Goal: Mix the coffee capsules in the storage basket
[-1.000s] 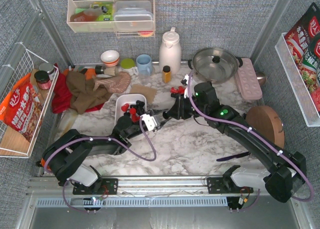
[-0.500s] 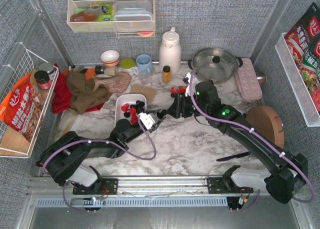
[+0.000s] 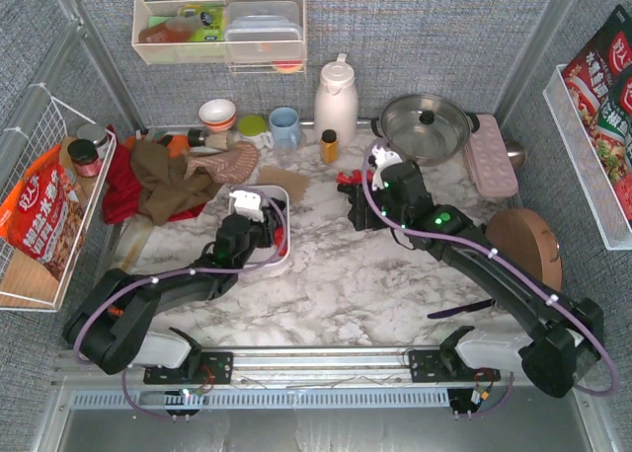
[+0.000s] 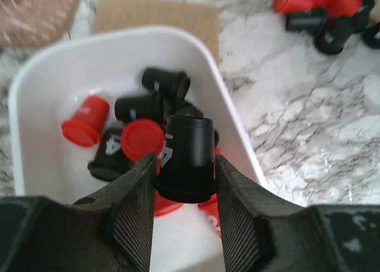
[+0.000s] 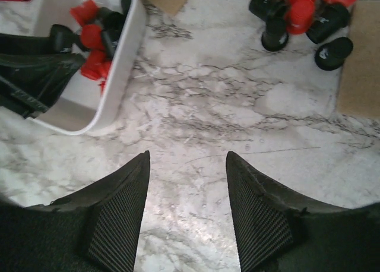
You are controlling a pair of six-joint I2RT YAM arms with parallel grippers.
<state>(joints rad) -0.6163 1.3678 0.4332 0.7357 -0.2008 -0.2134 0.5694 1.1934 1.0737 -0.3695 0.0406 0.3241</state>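
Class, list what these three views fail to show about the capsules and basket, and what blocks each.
- Capsule count in the storage basket: in the top view the left arm covers it; in the left wrist view the left gripper and its black capsule hide those beneath.
- Loose capsules: cut off by the top edge in the left wrist view, tiny in the top view.

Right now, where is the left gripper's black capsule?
Left wrist view: black capsule clamped in the left gripper, over the storage basket near its right rim.

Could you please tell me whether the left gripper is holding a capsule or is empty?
Holding one: the left gripper is shut on a black capsule, pinched on both sides, over the storage basket.
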